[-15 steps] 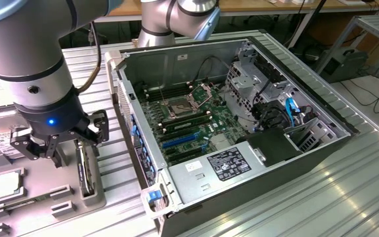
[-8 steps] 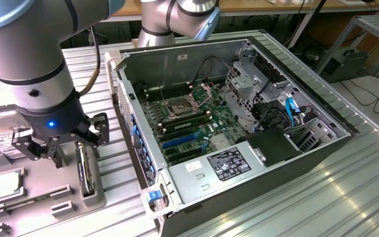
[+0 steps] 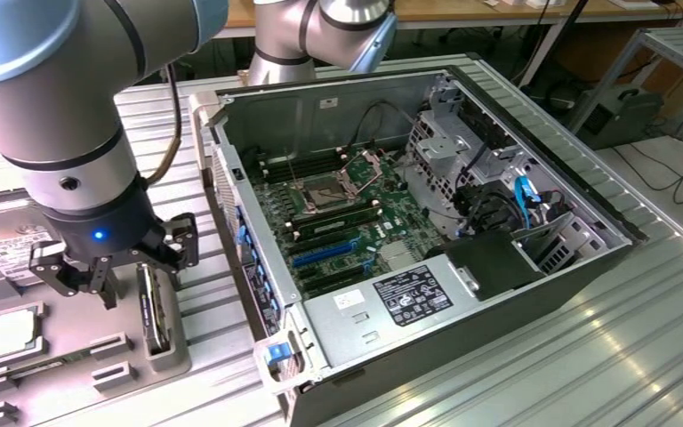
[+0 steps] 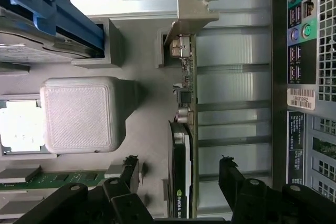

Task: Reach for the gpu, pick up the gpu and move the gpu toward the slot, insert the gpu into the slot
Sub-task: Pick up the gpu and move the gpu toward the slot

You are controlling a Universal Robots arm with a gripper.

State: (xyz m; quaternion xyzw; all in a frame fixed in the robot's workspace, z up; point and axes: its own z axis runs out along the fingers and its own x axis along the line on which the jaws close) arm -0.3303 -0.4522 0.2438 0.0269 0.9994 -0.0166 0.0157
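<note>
At eight o'clock in the exterior view, the gpu [image 3: 157,311] stands on edge in a holder [image 3: 173,358]. The gripper [image 3: 128,277] hangs above it, fingers [image 4: 129,174] spread wide and empty. Likely light, stiff and fragile; pinch its flat faces, clear of the bracket [image 4: 191,11].

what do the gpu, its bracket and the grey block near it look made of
gpu: green circuit board with a black, likely plastic shroud, matte.
bracket: bare sheet metal, judging by its dull silver sheen and bent tab.
grey block: probably 3D-printed plastic, with fine layer lines across its face.
</note>
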